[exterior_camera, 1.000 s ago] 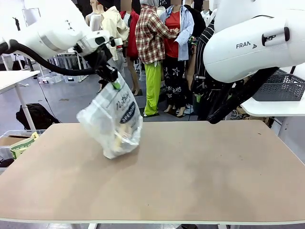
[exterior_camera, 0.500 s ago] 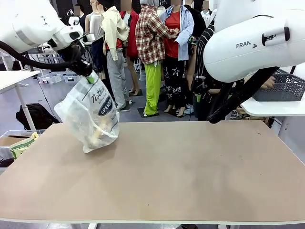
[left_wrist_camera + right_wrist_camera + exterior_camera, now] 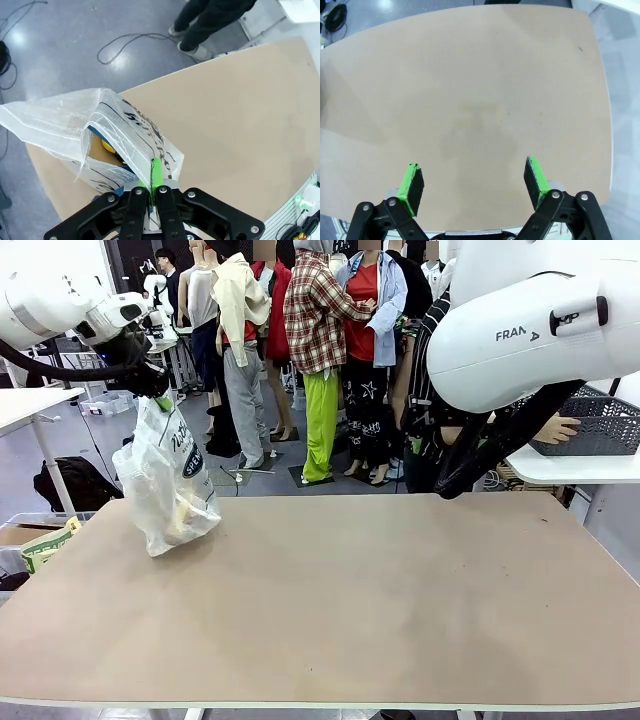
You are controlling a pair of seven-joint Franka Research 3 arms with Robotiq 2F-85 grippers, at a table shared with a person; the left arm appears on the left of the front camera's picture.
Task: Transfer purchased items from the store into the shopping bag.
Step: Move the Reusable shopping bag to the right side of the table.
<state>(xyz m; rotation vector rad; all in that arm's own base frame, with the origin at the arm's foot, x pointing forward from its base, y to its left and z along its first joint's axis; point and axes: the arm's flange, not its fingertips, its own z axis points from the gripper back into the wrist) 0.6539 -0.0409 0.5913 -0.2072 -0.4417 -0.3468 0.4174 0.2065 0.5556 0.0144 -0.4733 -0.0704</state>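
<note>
**A:** Where is the shopping bag [image 3: 165, 480] in relation to the left gripper [image 3: 150, 390]?

**B:** It hangs straight down from it. The pads are pressed together on the bag's upper edge, and the bag's long axis runs roughly vertical, leaning a little. Its bottom sits at the table [image 3: 380, 610], near the far left corner; I can't tell whether it rests there or just brushes the surface.

**A:** So whatever comes next depends on that arm?

**B:** I'd judge so. It is the only gripper with anything in it. The right gripper [image 3: 475, 182] is spread wide with nothing between its green pads, looking down at bare tabletop well away from the bag.

**A:** And the basket?

**B:** The dark grey lattice basket [image 3: 600, 425] stands on a separate white surface off to the right, with a person's hand [image 3: 560, 428] on its near rim. That is well apart from the bag, on the opposite side.

**A:** How does the bag look?

**B:** Translucent, crinkled, dark print down the side. In the left wrist view the shopping bag's mouth gapes partly open beside the pinched fold, and a yellow round item [image 3: 111, 147] shows inside with something tan next to it. From the front the bottom bulges with tan-yellow contents, so it looks loaded.
</note>
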